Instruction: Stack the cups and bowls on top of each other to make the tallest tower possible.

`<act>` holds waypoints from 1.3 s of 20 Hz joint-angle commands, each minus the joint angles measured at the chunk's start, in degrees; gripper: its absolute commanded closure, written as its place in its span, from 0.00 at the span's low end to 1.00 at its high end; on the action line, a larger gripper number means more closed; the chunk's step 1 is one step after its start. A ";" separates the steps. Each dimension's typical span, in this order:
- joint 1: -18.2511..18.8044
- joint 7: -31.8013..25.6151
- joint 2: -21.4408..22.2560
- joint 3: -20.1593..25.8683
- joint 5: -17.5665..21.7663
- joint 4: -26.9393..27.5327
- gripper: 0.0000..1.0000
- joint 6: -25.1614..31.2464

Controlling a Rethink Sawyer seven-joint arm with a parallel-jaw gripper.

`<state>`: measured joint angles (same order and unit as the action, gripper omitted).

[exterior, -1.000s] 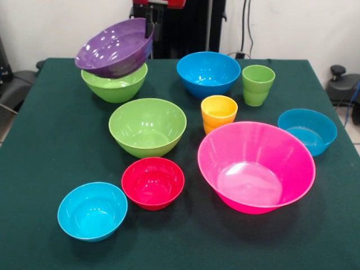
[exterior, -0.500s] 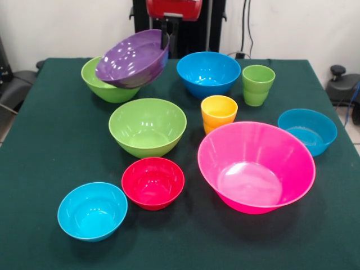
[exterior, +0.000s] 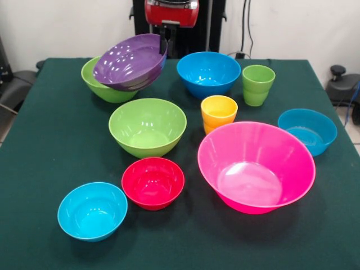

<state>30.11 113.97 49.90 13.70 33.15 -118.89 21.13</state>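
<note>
The green table (exterior: 50,169) holds many bowls and two cups. The biggest is the pink bowl (exterior: 256,166), near the front on the right side of the picture. Next is the purple bowl (exterior: 130,61), at the back left. It is tilted and up in the air, and the gripper (exterior: 164,40) is pinching its right rim. Its low side sits over a green bowl (exterior: 101,85), but you cannot tell if they touch. Another green bowl (exterior: 147,127) stands in the middle of the table. A big blue bowl (exterior: 208,73) is at the back, and a flatter blue bowl (exterior: 307,130) is at the right edge. The red bowl (exterior: 153,183) and the small light-blue bowl (exterior: 92,211) stand close together at the front left. The yellow cup (exterior: 219,113) stands just behind the pink bowl. The green cup (exterior: 258,85) stands beside the big blue bowl.
</note>
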 commanded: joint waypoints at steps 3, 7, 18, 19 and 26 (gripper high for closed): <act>-0.68 6.00 -2.84 -0.42 -1.65 2.00 1.00 -2.53; 0.11 4.37 -0.39 1.07 -3.22 1.42 1.00 0.01; 1.55 2.85 -1.64 -1.11 -1.25 1.38 1.00 -0.94; 1.98 2.65 -1.84 -1.42 -0.87 1.29 1.00 -1.12; 4.92 1.67 -5.28 -2.22 1.51 2.02 1.00 -3.47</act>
<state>33.68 113.97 49.09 11.70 31.33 -118.88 21.12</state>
